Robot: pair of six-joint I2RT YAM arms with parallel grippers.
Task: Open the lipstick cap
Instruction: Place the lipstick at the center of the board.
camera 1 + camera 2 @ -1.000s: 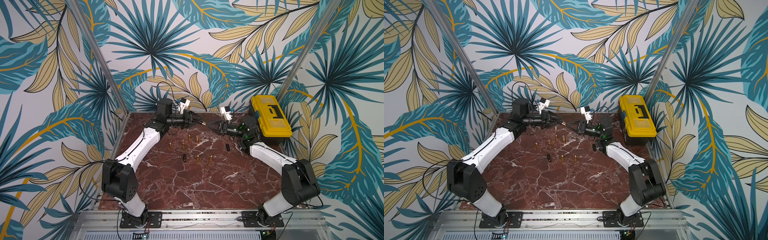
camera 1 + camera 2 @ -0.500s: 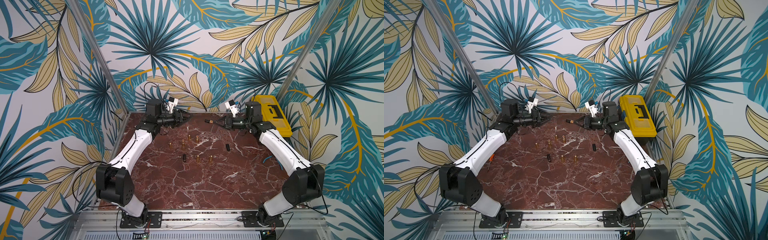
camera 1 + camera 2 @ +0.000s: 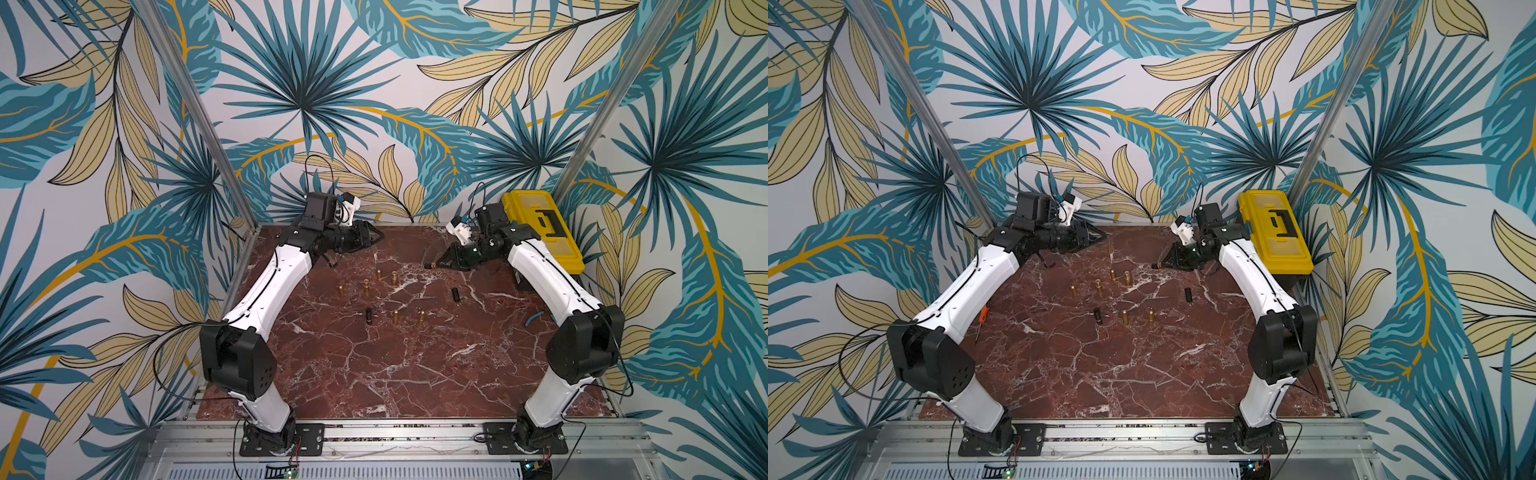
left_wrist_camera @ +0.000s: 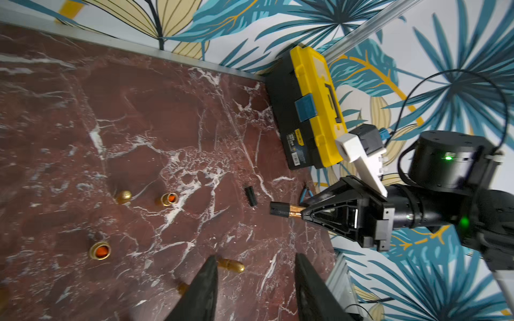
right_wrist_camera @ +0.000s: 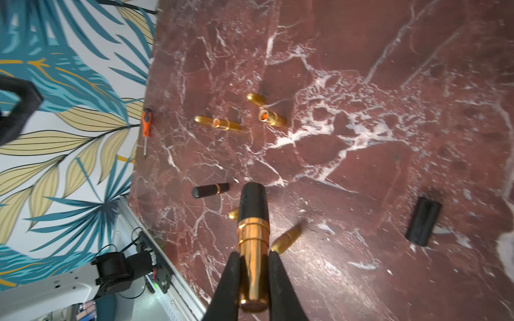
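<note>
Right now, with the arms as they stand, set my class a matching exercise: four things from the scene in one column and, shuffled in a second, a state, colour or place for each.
Column one
1. black-and-gold lipstick
2. toolbox
3. screwdriver
4. left pincer

Column two
A. open, holding nothing
B. yellow lid, back corner on the right arm's side
C. cap off, clamped in the right pincer
D. orange handle, at the table's edge by the left arm

Pairs: 1-C, 2-B, 3-D, 4-A

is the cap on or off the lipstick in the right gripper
Off. The black end is the base, with the bare gold tube clamped in the right gripper.
</note>
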